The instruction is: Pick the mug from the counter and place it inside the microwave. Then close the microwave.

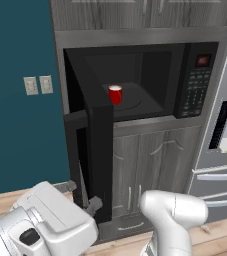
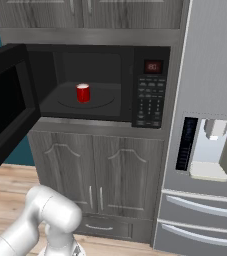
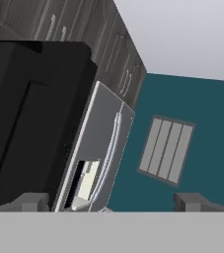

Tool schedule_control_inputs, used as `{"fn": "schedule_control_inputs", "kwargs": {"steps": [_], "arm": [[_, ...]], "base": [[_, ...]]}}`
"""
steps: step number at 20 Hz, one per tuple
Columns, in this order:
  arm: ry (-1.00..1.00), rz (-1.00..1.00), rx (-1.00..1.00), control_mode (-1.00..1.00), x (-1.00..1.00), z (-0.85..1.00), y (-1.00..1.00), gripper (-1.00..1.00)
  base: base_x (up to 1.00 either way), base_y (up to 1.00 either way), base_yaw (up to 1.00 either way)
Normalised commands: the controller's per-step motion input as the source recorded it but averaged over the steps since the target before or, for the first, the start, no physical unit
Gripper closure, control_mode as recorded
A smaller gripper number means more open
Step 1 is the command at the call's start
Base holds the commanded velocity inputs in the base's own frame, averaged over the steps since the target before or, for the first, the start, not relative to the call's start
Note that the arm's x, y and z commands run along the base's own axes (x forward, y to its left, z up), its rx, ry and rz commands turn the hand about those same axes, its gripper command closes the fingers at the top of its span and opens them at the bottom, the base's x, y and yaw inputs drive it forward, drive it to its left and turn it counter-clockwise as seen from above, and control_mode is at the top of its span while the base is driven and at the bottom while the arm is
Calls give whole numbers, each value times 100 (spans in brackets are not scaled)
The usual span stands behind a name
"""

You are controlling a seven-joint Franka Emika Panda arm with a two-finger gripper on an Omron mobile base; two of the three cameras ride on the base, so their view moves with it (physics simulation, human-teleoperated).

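The red mug (image 1: 115, 94) (image 2: 83, 93) stands upright on the turntable inside the black microwave (image 1: 150, 82) (image 2: 100, 85). The microwave door (image 1: 97, 145) (image 2: 5, 115) is swung wide open to the left. My gripper (image 1: 82, 196) is low at the bottom left, open and empty, next to the lower edge of the door's outer face. In the hand view the gripper (image 3: 112, 202) has its two tips far apart, with the dark door (image 3: 29, 118) in front at the left. The counter is out of view.
A steel fridge (image 1: 220, 150) (image 2: 210, 125) (image 3: 98, 148) stands right of the microwave. Grey cabinet doors (image 1: 145, 165) (image 2: 100, 170) sit below it and more above. A teal wall (image 1: 15, 100) with outlets lies to the left, over a wood floor.
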Motion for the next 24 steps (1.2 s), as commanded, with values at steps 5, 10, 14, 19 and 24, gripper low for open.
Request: {"fn": "schedule_control_inputs", "kwargs": {"steps": [5, 10, 14, 19, 24], "arm": [[0, 0, 0, -100, 19, -31, 30, -100], [0, 0, 0, -100, 28, -24, 33, -100], [0, 0, 0, -100, 26, -9, 22, -100], [0, 0, 0, -100, 26, 0, 1, -100], [0, 0, 0, -100, 25, 0, 0, -100]], "base": [[0, 0, 0], [0, 0, 0], [0, 0, 0], [0, 0, 0], [0, 0, 0]]}}
